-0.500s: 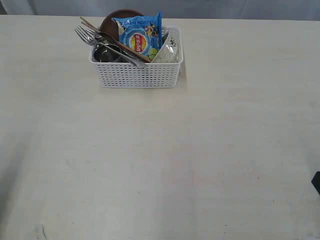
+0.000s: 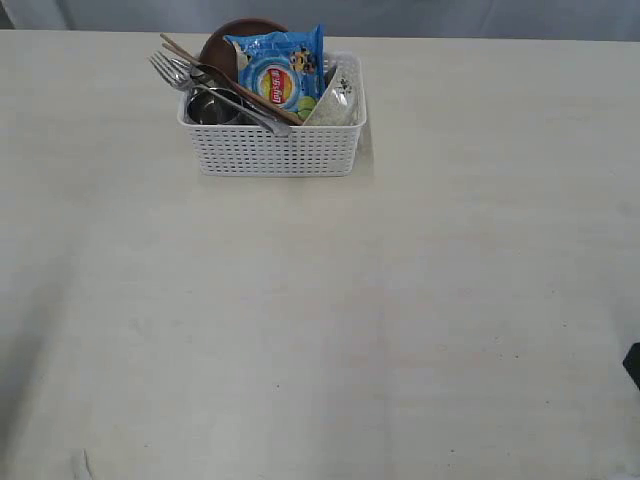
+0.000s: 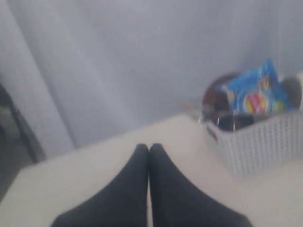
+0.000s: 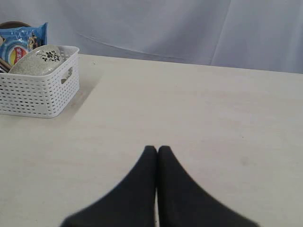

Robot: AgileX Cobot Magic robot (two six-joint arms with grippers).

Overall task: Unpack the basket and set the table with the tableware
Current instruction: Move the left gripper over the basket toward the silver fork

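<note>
Basket [image 2: 275,150] packed; blue chip bag [image 2: 283,68] upright, partly hiding plate [image 2: 222,40]. Left end effector [image 3: 149,147], right end effector [image 4: 157,149] closed, empty.

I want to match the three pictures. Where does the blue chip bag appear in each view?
Exterior view: upper left of centre, the blue chip bag stands in the white basket.
Left wrist view: blurred, it rises above the basket rim beside the brown plate.
Right wrist view: partly cut off, behind the off-white bowl.
Shared landmark: the white basket.
</note>
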